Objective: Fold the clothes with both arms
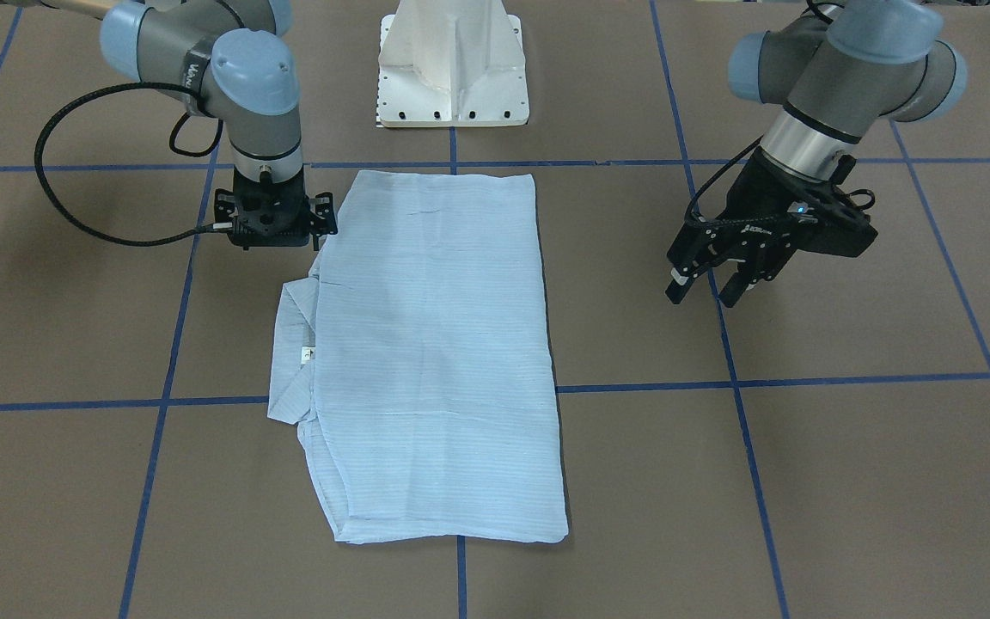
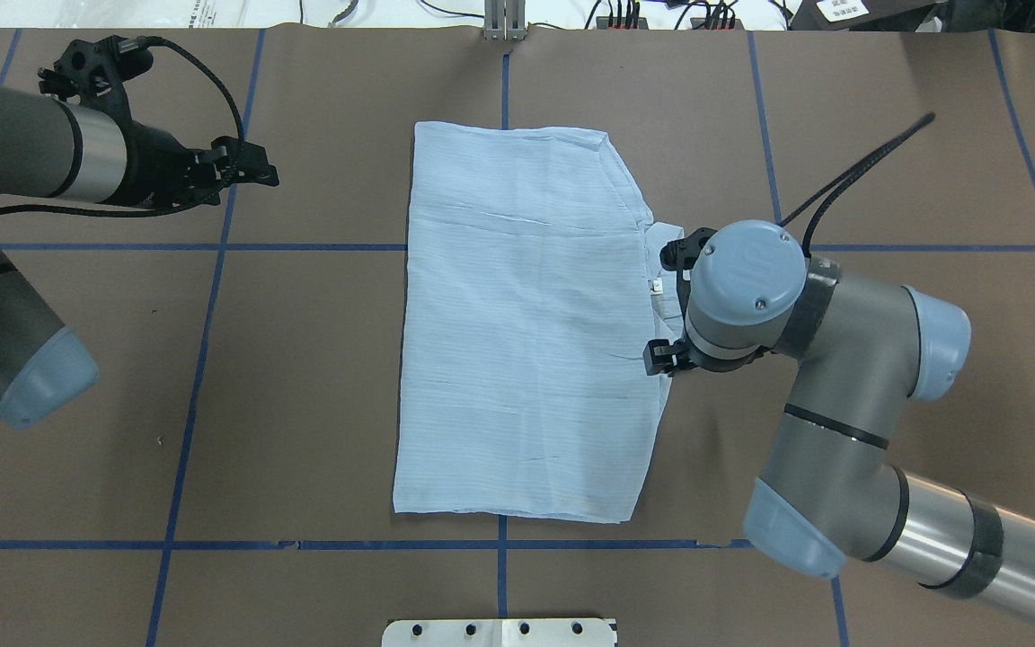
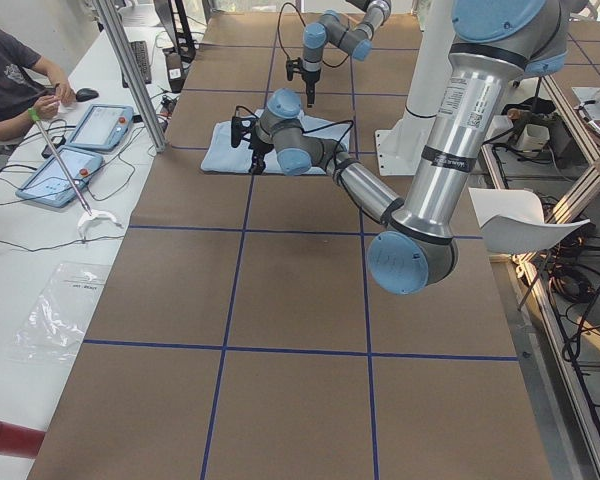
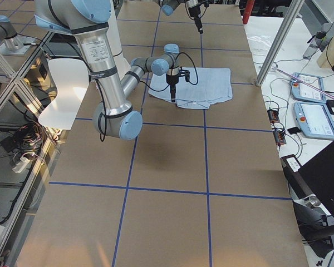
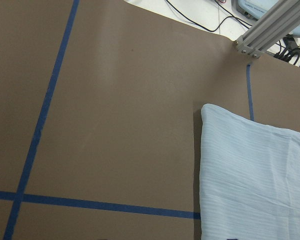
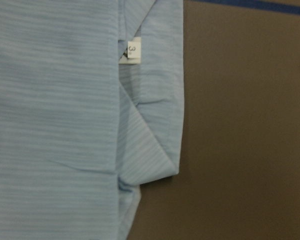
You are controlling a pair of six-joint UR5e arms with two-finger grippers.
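The shirt lay flat on the table, already folded to a long rectangle, with the base just off one short end and its long axis running straight away from it. The collar and a small white label stuck out from the shirt's long edge on the robot's right. The right gripper pointed straight down just beside that edge, near the shirt's base-end corner, so it was much the nearer of the two. Its fingertips were parted wide. The left gripper hung tilted and well apart from the shirt's opposite long edge, its jaws spread and holding nothing. The next fold would probably start from the collar side, since only the right arm was in reach; the left would have to cross bare table first. The cloth was thin, light blue and finely striped, limp, with shallow creases across it. The collar looked stiffer, doubled and stitched along its rim, folded to a point. The table's cover was matt brown, ruled with blue tape.
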